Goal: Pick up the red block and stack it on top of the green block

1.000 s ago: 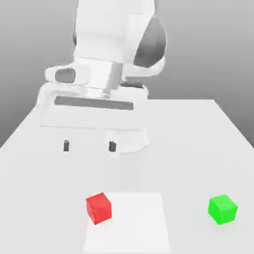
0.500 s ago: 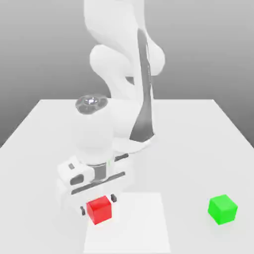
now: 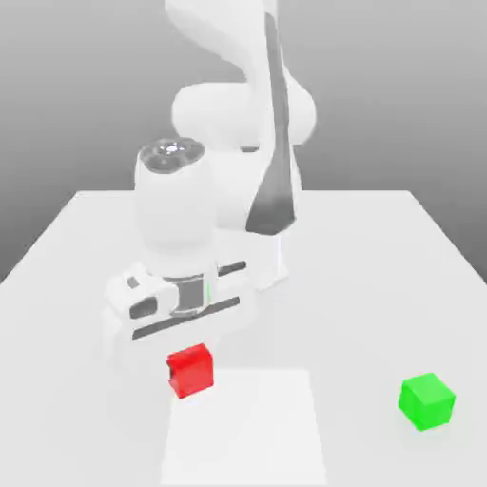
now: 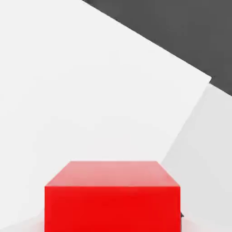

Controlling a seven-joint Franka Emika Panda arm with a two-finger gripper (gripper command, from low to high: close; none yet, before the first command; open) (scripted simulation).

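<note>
The red block [image 3: 192, 373] hangs just above the white table, under the white hand, with my gripper [image 3: 189, 360] shut on it. The hand view shows the red block [image 4: 112, 197] close up, held level with the table beneath it. The green block [image 3: 426, 400] rests on the table toward the exterior view's right, well apart from the red one and at about the same depth.
A paler square patch [image 3: 257, 438] marks the table [image 3: 380, 266] below and beside the held block. The arm's base and upper links [image 3: 257, 190] stand behind the hand. In the hand view, the table's far edge [image 4: 149, 43] meets dark ground.
The hand came down from high over the table onto the red block, shut on it, and has raised it slightly. The green block has not moved.
</note>
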